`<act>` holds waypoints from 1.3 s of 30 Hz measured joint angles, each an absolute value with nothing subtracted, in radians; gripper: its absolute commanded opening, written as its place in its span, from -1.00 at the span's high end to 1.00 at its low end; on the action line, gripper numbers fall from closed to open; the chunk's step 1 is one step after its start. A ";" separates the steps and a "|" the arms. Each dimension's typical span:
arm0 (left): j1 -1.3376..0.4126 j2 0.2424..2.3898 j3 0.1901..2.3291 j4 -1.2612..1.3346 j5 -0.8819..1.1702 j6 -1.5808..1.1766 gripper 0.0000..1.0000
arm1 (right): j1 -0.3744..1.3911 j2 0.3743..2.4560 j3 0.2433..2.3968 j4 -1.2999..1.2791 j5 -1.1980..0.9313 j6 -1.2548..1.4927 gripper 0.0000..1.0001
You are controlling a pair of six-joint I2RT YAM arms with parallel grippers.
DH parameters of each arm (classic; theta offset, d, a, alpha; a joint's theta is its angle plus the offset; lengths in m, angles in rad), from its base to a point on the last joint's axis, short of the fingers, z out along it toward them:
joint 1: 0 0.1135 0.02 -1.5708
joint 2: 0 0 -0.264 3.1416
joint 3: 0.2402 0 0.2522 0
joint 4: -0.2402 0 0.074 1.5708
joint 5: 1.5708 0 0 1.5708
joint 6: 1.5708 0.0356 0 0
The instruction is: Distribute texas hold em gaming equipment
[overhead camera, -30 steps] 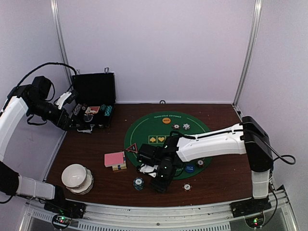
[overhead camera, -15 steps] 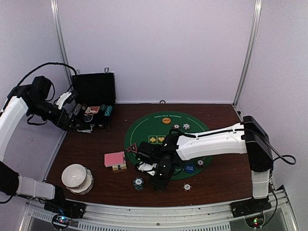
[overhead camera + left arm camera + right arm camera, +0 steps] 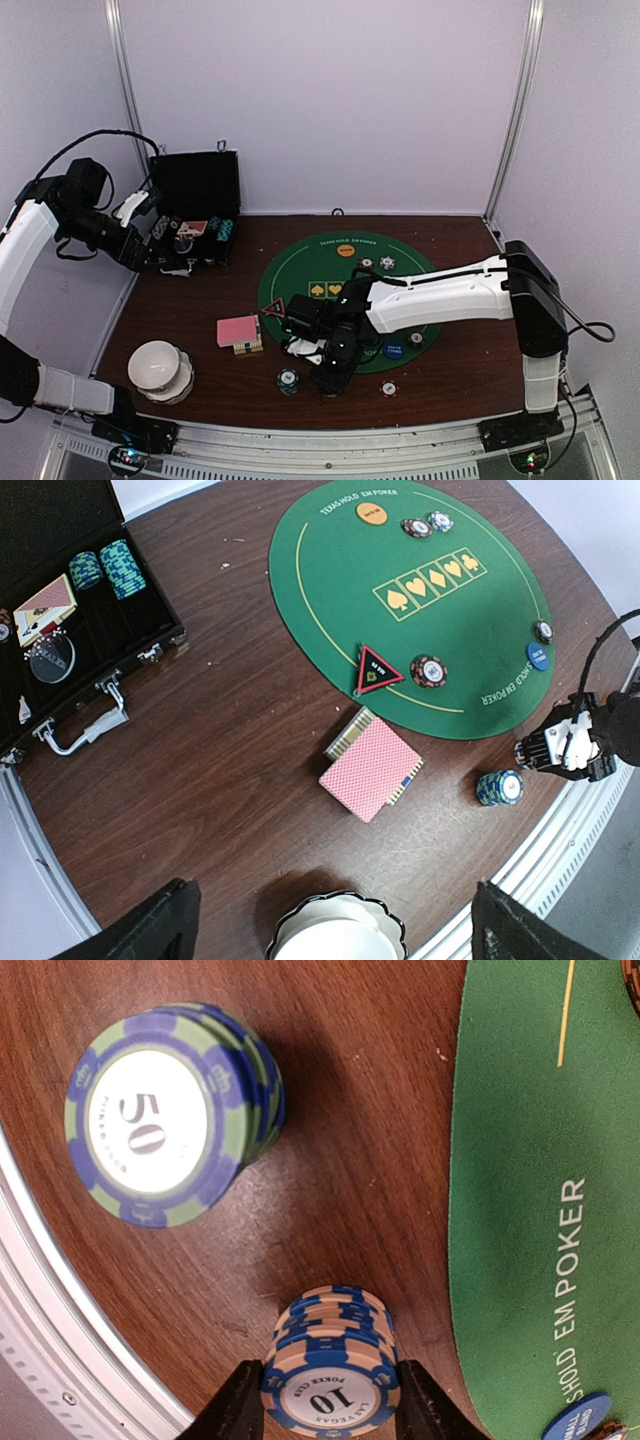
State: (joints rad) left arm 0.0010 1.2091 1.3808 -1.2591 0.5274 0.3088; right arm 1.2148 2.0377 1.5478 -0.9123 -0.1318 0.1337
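Chip stack [image 3: 330, 1380] — tan, blue-striped, marked "10".

A squared deck of pink-backed playing cards [image 3: 370, 770] lies crosswise on top of another deck on the brown bench [image 3: 220, 740], just off the green felt mat [image 3: 330, 590]. On the mat's edge, a red-black triangle marker [image 3: 378, 670] sits beside a dark striped chip stack [image 3: 428, 670]. A green-and-blue "50" chip stack [image 3: 165, 1125] stands on bare wood. Near it, a tan-and-blue "10" chip stack [image 3: 328, 1380] is clasped in the right claw [image 3: 330, 1402].
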 measured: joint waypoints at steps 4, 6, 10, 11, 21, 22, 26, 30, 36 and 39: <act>0.001 1.209 1.381 -1.259 0.527 0.309 -0.95 | 1.215 2.038 1.548 -0.912 -0.133 0.133 0.09; 0.001 1.209 1.381 -1.259 0.527 0.309 -0.95 | 1.215 2.038 1.548 -0.912 -0.136 0.134 0.07; 0.001 1.209 1.381 -1.259 0.527 0.309 -0.95 | 1.215 2.041 1.548 -0.912 -0.145 0.133 0.01; 0.001 1.209 1.381 -1.259 0.527 0.309 -0.95 | 1.215 2.043 1.548 -0.912 -0.146 0.133 0.00; 0.001 1.208 1.381 -1.259 0.527 0.309 -0.95 | 1.215 2.043 1.547 -0.906 -0.153 0.135 0.47; 0.001 1.208 1.381 -1.259 0.527 0.309 -0.95 | 1.215 2.043 1.547 -0.905 -0.152 0.134 0.54; 0.001 1.208 1.381 -1.259 0.527 0.309 -0.95 | 1.215 2.042 1.548 -0.906 -0.149 0.133 0.64; 0.001 1.208 1.382 -1.259 0.528 0.309 -0.95 | 1.215 2.042 1.561 -0.925 -0.132 0.132 0.65; 0.001 1.208 1.384 -1.259 0.528 0.309 -0.95 | 1.205 2.033 1.622 -0.955 -0.097 0.126 0.72; 0.001 1.208 1.386 -1.259 0.528 0.309 -0.95 | 1.190 2.020 1.641 -0.955 -0.085 0.126 0.73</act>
State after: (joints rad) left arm 0.0010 1.2076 1.3861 -1.2594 0.5278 0.3088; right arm 1.1900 2.0205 1.6409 -0.9550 -0.0849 0.1261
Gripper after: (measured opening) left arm 0.976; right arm 0.399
